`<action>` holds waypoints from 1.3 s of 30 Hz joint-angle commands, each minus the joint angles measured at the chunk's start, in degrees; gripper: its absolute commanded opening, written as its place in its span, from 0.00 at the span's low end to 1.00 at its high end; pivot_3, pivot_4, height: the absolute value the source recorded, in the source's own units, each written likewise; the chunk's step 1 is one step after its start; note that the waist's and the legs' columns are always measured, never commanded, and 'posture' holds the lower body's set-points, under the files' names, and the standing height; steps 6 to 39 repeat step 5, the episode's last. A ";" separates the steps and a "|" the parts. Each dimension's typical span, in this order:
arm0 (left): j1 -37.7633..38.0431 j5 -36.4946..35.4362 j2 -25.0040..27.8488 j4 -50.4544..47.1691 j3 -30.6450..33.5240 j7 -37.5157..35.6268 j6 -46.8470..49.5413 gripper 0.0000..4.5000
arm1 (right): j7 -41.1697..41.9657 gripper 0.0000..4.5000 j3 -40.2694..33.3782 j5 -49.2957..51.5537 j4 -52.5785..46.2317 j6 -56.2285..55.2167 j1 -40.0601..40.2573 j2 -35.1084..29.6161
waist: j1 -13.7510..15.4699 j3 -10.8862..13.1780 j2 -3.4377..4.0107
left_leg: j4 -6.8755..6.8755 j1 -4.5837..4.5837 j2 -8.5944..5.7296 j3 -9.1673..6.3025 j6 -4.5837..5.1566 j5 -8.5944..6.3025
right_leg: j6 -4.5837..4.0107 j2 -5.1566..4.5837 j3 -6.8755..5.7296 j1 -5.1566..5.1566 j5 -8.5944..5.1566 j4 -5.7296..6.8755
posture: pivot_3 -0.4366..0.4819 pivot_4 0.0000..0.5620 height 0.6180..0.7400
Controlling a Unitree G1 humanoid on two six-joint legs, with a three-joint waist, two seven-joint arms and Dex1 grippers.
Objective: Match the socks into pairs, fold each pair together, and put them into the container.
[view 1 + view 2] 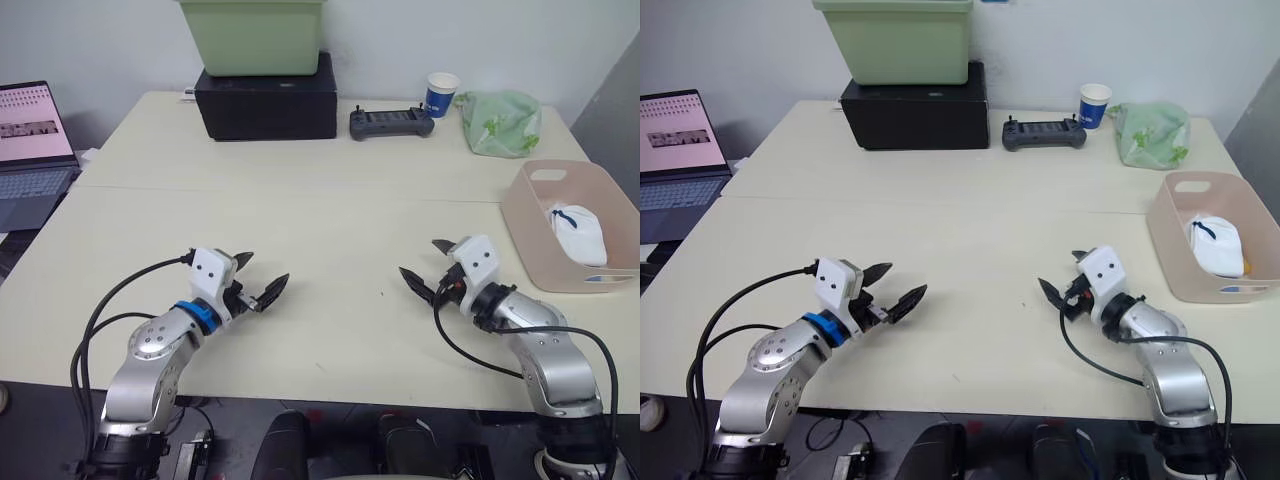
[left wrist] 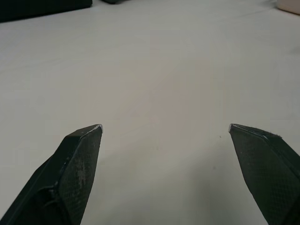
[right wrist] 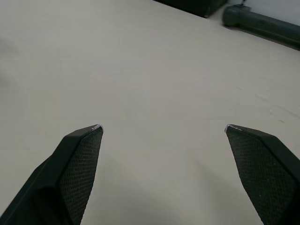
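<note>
The pale pink container (image 1: 535, 215) stands at the table's right edge. Inside it lies a folded white sock bundle (image 1: 580, 232) with a dark mark. My left gripper (image 1: 262, 277) hovers open over the bare tabletop at the front left, nothing between its fingers (image 2: 79, 164). At the front right, my right gripper (image 1: 425, 266) is open too, empty, a short way left of the container. Its fingertips (image 3: 84, 154) frame bare table.
At the back stand a black box (image 1: 268, 100) with a light green bin (image 1: 252, 32) on top, a black controller (image 1: 391, 122), a paper cup (image 1: 441, 93) and a pale green bag (image 1: 500, 122). A laptop (image 1: 30, 150) sits off the table's left side.
</note>
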 commanded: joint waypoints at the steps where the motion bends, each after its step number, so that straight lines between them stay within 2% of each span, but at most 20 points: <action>1: 0.69 2.23 1.82 -0.75 -0.90 -0.60 -1.66 1.00 | -0.92 1.00 -0.68 0.45 -4.10 -1.52 2.14 -0.79 | -0.52 0.00 0.00 | -0.01 0.01 0.10 -0.02 0.00 0.00 | 0.00 0.12 -0.01 0.00 0.00 0.00 | 0.48 0.27 1.00; 5: -0.98 2.73 1.82 1.54 -1.18 -0.68 -2.47 1.00 | -1.34 1.00 -0.51 0.01 -3.80 -2.06 3.41 -1.72 | -0.96 0.00 0.00 | -0.03 0.05 0.29 -0.05 0.00 0.00 | -0.02 0.31 -0.02 -0.01 0.01 0.04 | 0.48 0.27 1.00; 39: -0.98 2.73 1.82 1.54 -1.18 -0.68 -2.47 1.00 | -1.34 1.00 -0.51 0.01 -3.80 -2.06 3.41 -1.72 | -0.96 0.00 0.00 | -0.03 0.05 0.29 -0.05 0.00 0.00 | -0.02 0.31 -0.02 -0.01 0.01 0.04 | 0.48 0.27 1.00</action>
